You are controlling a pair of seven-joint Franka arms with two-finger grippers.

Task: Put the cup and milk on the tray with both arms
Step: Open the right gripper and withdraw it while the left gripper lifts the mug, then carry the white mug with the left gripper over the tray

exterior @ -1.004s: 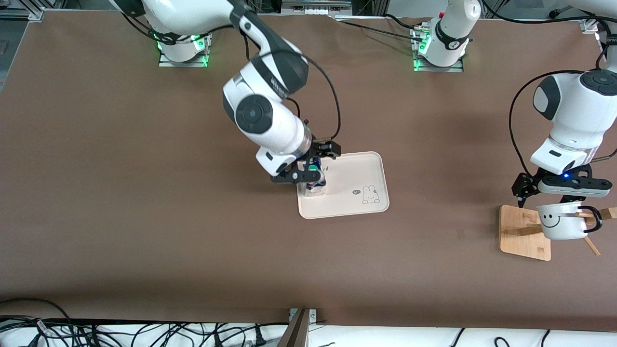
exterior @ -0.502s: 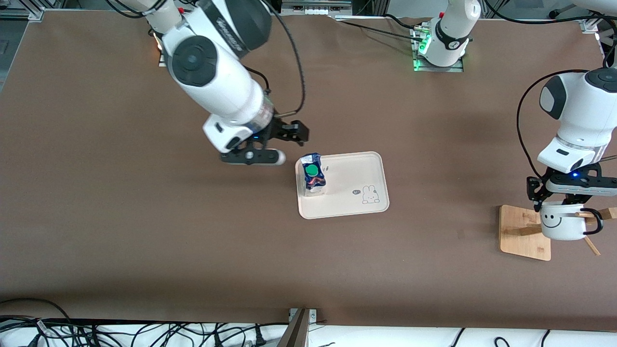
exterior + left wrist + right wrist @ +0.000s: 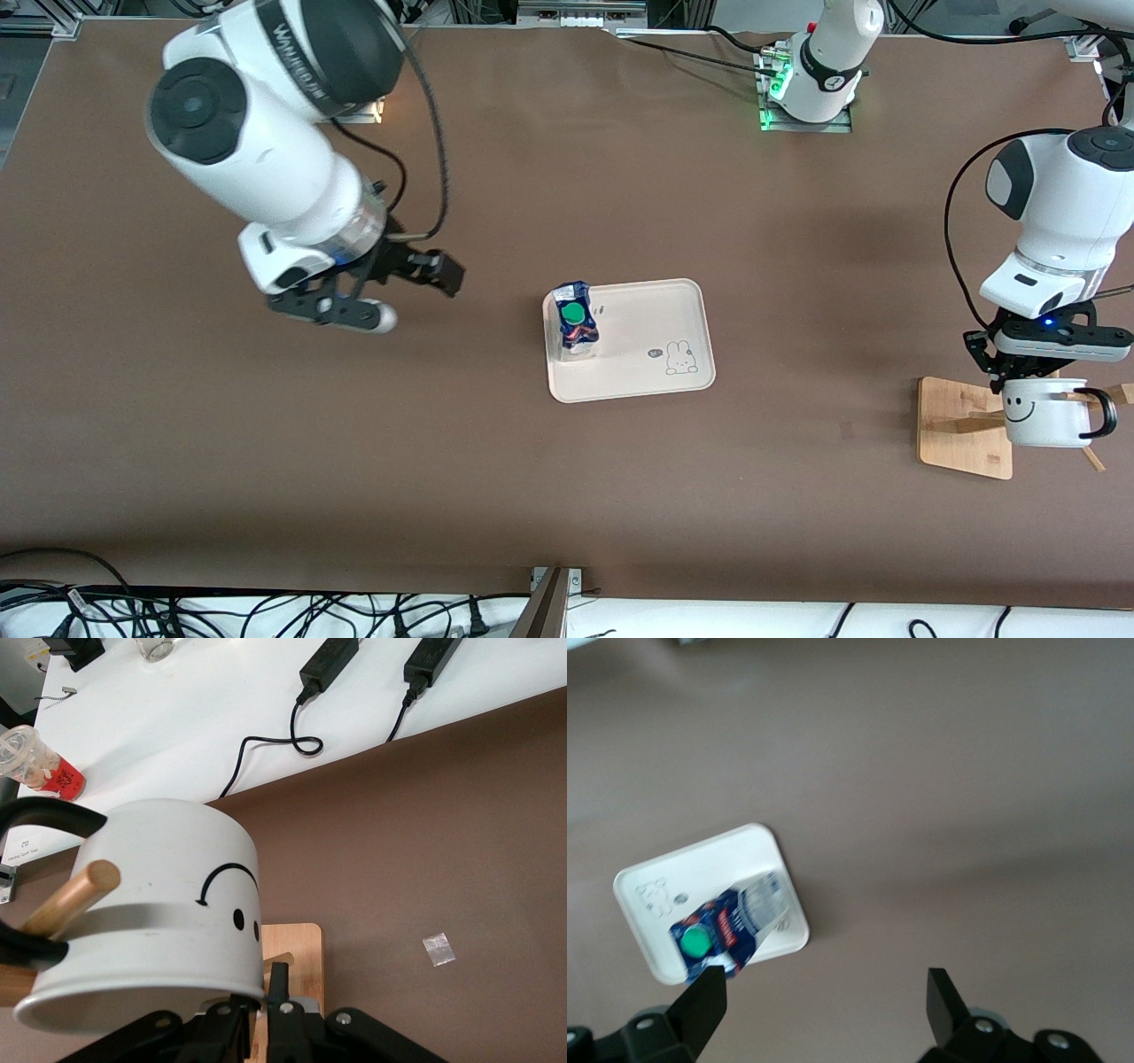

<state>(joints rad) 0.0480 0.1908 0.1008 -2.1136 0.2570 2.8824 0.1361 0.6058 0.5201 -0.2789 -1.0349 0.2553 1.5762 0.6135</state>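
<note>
The cup (image 3: pixel 1038 414), a white mug with a black smiley face, a plain white rim and a black loop handle, hangs on a peg of the wooden rack (image 3: pixel 964 428) near the tabletop's edge at the left arm's end; in the left wrist view the cup (image 3: pixel 151 904) fills the foreground with a wooden peg (image 3: pixel 73 898) passing through its handle. The left gripper (image 3: pixel 1032 377) is closed on the cup's rim from above, its fingers clamped over the upper edge, with the left arm's wrist bent down above the rack and its white forearm rising toward that end of the tabletop. The milk (image 3: pixel 574 319), a small dark blue and white carton with a round green cap and red markings, stands upright on the tray (image 3: pixel 656 337), at the tray's end toward the right arm. The tray is cream, rectangular with rounded corners and a raised rim, and carries a small rabbit drawing; it lies about mid-tabletop. The right gripper (image 3: pixel 390 288) hangs open and empty over bare tabletop, well apart from the tray toward the right arm's end, with its arm angled down from its base; the right wrist view shows its spread fingers (image 3: pixel 704 1005) with the milk (image 3: pixel 722 930) and tray (image 3: pixel 656 895) below.
</note>
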